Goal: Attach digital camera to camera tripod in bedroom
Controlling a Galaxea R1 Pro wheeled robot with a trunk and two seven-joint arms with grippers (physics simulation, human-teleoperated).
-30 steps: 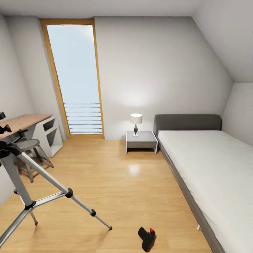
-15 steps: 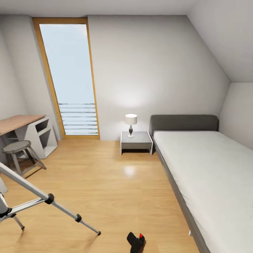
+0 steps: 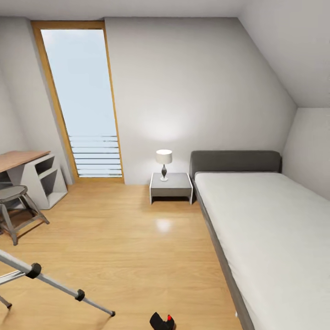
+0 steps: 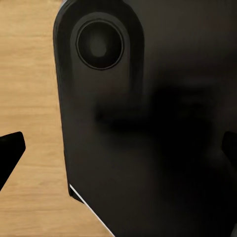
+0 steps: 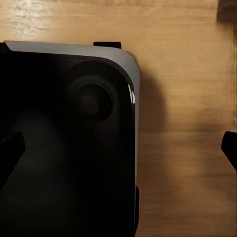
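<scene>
Both grippers hang over the robot's dark base (image 4: pixel 148 138) — left gripper (image 4: pixel 118 148) and right gripper (image 5: pixel 118 148) apparently spread wide, fingertips (image 4: pixel 11 148) barely visible.

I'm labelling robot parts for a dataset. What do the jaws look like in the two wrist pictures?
Little shows: the left gripper's tips are plain black wedges at the frame's edges, with no markings or cables visible. The right gripper's look the same, black and unmarked.

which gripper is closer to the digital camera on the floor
Cannot tell, perhaps about even. The digital camera lies on the floor nearly dead ahead. The left gripper and right gripper both hang open over the robot's dark body, above the wood.
</scene>
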